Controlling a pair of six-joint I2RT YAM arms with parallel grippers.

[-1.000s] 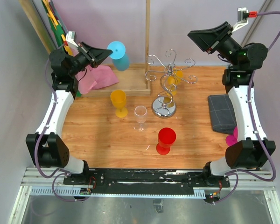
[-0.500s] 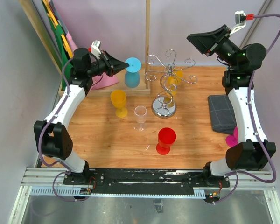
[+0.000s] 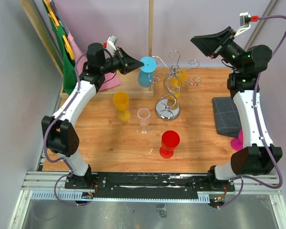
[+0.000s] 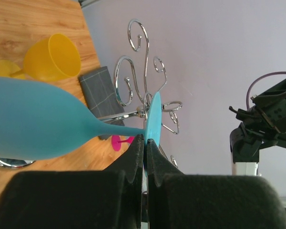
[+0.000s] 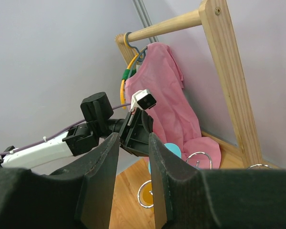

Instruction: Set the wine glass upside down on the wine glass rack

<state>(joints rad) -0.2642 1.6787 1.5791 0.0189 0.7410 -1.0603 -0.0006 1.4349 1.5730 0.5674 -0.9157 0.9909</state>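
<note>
The left tool [image 4: 146, 140] is clamped shut on the rim of the foot of the blue wine glass [image 3: 144, 76]. The glass is held above the counter [image 3: 100, 138], foot up and bowl down, just left of the curled arms of the wine glass rack [image 3: 171, 83]; contact between them cannot be determined. The right tool [image 5: 131, 140] is raised, its jaws narrowly apart and holding nothing.

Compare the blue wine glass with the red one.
The blue wine glass is off the table near the wine glass rack, pinched at the rim of its foot by the left hand. The red wine glass stands upright on the table, untouched. One is pale turquoise, the other bright red. Both are opaque, coloured and stemmed.
</note>
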